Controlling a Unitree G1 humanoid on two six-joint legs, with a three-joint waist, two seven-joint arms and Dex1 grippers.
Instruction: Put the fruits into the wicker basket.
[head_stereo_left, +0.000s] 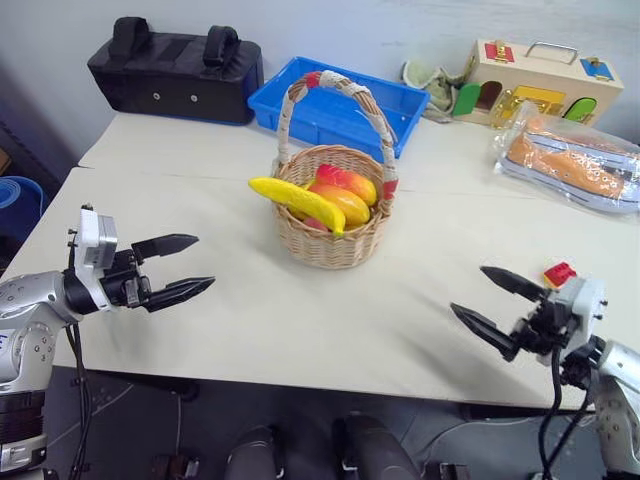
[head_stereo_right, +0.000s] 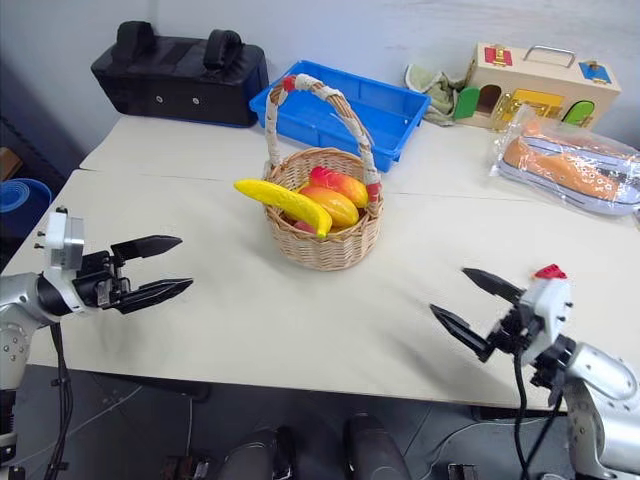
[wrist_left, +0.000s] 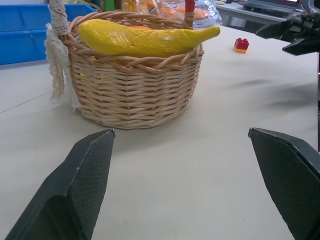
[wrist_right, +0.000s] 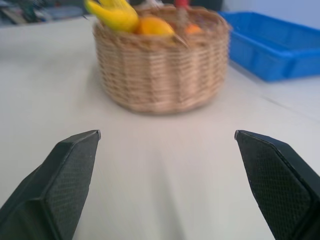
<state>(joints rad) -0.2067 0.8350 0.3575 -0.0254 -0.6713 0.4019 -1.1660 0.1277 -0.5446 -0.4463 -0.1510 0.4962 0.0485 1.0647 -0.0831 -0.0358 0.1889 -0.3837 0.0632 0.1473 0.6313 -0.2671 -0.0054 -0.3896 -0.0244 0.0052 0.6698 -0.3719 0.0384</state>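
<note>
Nearest you, both tools stand spread wide and empty above the bench's (head_stereo_left: 300, 330) near edge, the left tool (head_stereo_left: 178, 265) toward its left side and the right tool (head_stereo_left: 498, 305) toward its right, each pointing inward. Beyond and between them, mid-bench, the wicker basket (head_stereo_left: 335, 240) already holds both mangoes (head_stereo_left: 345, 195), with the banana (head_stereo_left: 297, 202) lying across its rim, long axis slanting out toward your left. By my reading nothing remains to pick; if you nudge the banana in, the left tool looks nearer.

head pair: high, looking down | wrists: low, level, facing wicker basket (head_stereo_left: 333, 215) from opposite sides, right perhaps nearer
</note>
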